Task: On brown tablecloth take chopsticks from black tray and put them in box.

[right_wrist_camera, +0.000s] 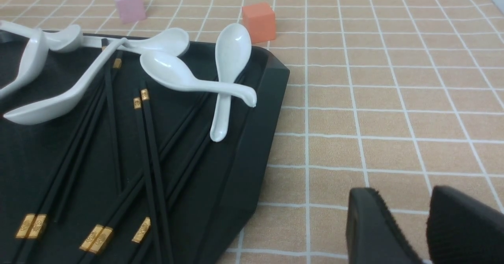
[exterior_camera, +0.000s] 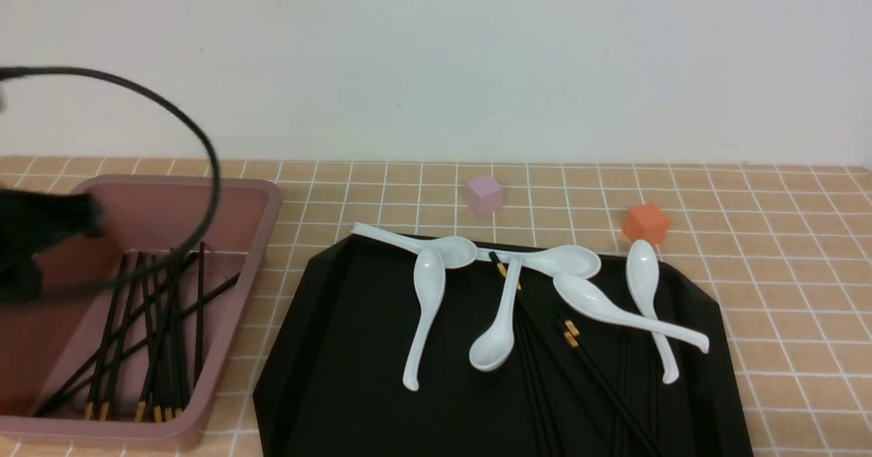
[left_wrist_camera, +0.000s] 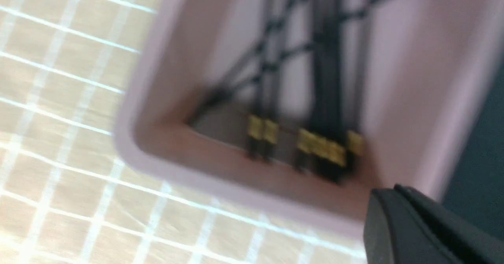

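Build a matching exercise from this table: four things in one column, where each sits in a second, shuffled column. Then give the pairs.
Things
1. box
2. orange cube
3. white spoons
4. pink cube

Places
a. lying on the black tray among chopsticks
b. on the brown tablecloth, just beyond the tray's far right corner
c. left of the tray, with chopsticks inside
d. on the tablecloth beyond the tray's far edge, near its middle

Pairs: 1-c, 2-b, 3-a, 4-d
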`<state>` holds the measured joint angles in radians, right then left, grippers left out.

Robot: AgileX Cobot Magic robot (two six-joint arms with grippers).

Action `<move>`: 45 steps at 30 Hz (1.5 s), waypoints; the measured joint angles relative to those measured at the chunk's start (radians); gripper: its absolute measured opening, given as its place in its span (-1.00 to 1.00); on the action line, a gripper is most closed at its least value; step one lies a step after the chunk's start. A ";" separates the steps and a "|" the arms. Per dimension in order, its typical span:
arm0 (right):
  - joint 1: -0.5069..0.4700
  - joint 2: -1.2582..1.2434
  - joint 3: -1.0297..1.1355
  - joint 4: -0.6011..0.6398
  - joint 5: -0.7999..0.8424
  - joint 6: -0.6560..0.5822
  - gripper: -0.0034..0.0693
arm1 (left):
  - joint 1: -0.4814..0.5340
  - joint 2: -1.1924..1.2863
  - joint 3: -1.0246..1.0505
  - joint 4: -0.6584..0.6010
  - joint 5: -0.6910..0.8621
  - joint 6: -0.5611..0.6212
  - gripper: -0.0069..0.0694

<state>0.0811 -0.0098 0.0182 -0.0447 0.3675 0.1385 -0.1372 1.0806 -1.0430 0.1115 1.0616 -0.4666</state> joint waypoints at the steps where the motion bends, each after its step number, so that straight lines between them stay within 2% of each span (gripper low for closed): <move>1: 0.000 0.000 0.000 0.000 0.000 0.000 -0.25 | 0.000 -0.012 0.006 -0.008 -0.002 0.003 -0.85; 3: 0.000 0.000 0.000 0.000 0.000 0.000 -0.25 | 0.000 -0.204 0.109 -0.112 -0.061 0.039 -0.85; 7: 0.000 0.000 0.000 0.000 0.000 0.000 -0.25 | 0.000 -0.462 0.274 -0.218 -0.189 0.088 -0.85; 13: 0.000 0.000 0.000 0.000 0.000 0.000 -0.25 | 0.000 -0.838 0.514 -0.275 -0.323 0.075 -0.85; 18: 0.000 0.000 0.000 0.000 0.000 0.000 -0.25 | 0.000 -0.895 0.596 -0.275 -0.368 0.051 -0.85; 35: 0.000 0.000 0.000 0.000 0.000 0.000 -0.25 | 0.000 -0.896 0.610 -0.210 -0.396 0.060 -0.85; 38: 0.000 0.000 0.000 0.000 0.000 0.000 -0.25 | 0.000 -0.896 0.651 -0.197 -0.436 0.063 -0.85; 45: 0.000 0.000 0.000 0.000 0.000 0.000 -0.25 | 0.000 -0.946 0.850 -0.194 -0.651 0.120 -0.85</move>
<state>0.0811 -0.0098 0.0182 -0.0447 0.3675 0.1385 -0.1372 0.1351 -0.1926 -0.0828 0.4110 -0.3469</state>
